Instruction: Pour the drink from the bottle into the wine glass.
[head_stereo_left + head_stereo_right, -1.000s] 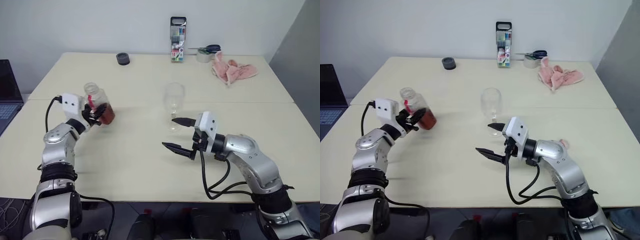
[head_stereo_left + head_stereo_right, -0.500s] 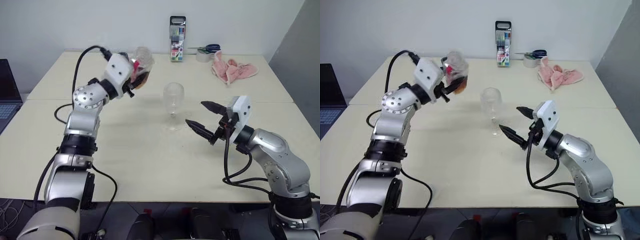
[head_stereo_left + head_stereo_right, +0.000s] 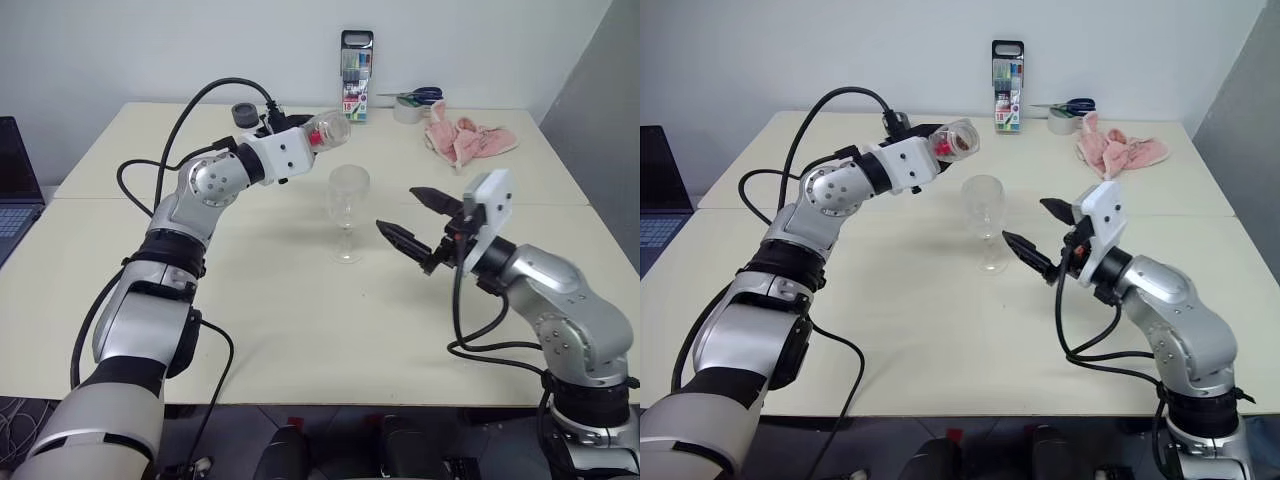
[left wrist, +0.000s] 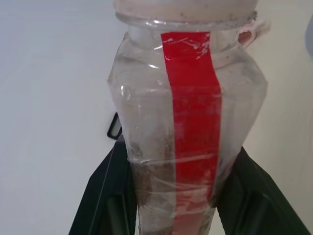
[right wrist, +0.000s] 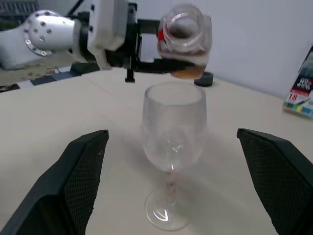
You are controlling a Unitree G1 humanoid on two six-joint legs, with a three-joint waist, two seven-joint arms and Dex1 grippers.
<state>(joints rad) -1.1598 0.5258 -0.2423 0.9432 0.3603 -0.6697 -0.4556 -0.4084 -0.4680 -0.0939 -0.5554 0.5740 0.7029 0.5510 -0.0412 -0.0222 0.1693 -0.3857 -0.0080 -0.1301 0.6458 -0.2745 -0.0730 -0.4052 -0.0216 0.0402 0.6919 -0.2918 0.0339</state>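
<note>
We see the left end effector (image 3: 305, 138) clamped tight on the bottle (image 3: 326, 130), which lies tipped nearly level in the upper middle of the frame, its uncapped mouth toward the wine glass (image 3: 347, 210). The drink (image 5: 188, 72), reddish-brown, pools along the lower side of the bottle. The wine glass stands upright on the desk (image 3: 300, 320) at the centre of the frame, just below and right of the bottle's mouth; we see no liquid in its bowl. Right of centre, the right end effector (image 3: 408, 218) is spread wide, holding nothing, its fingertips near the glass.
</note>
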